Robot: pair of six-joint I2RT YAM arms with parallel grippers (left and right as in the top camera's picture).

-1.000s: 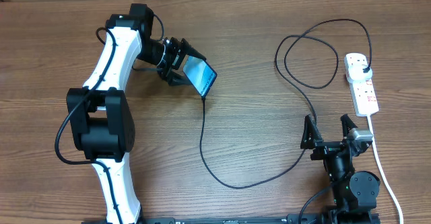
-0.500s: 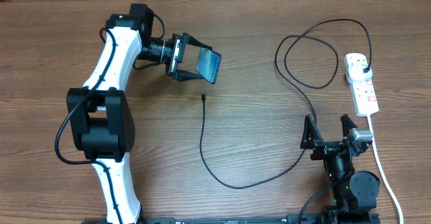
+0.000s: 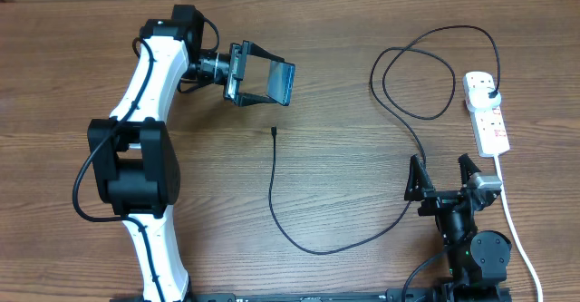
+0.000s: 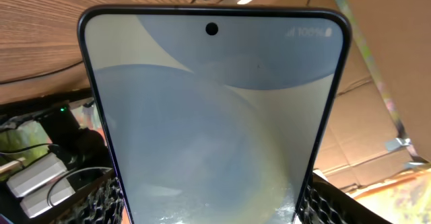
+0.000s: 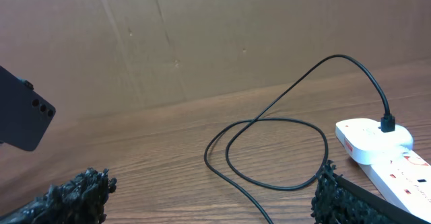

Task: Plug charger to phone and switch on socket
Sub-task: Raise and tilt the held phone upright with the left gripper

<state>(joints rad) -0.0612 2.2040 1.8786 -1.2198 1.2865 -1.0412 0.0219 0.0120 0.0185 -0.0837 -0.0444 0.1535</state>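
My left gripper (image 3: 256, 86) is shut on the phone (image 3: 279, 84) and holds it lifted above the table at the back left. Its lit blue-white screen fills the left wrist view (image 4: 214, 116), and its dark back shows in the right wrist view (image 5: 23, 113). The charger, a thin black cable (image 3: 313, 245), lies looped across the table; its small connector tip (image 3: 275, 131) rests free below the phone and its plug (image 3: 490, 94) sits in the white socket strip (image 3: 487, 113). The cable (image 5: 283, 116) and strip (image 5: 377, 140) also show in the right wrist view. My right gripper (image 3: 444, 175) is open and empty at the front right.
The socket's white cord (image 3: 517, 234) runs down the right edge past my right arm's base (image 3: 471, 248). Brown cardboard (image 5: 202, 35) walls the back of the table. The left arm (image 3: 149, 93) reaches up the left side.
My left gripper has lifted the phone up and back and turned it; the connector tip that was at the phone's lower end now lies free on the table. The right arm has not moved.
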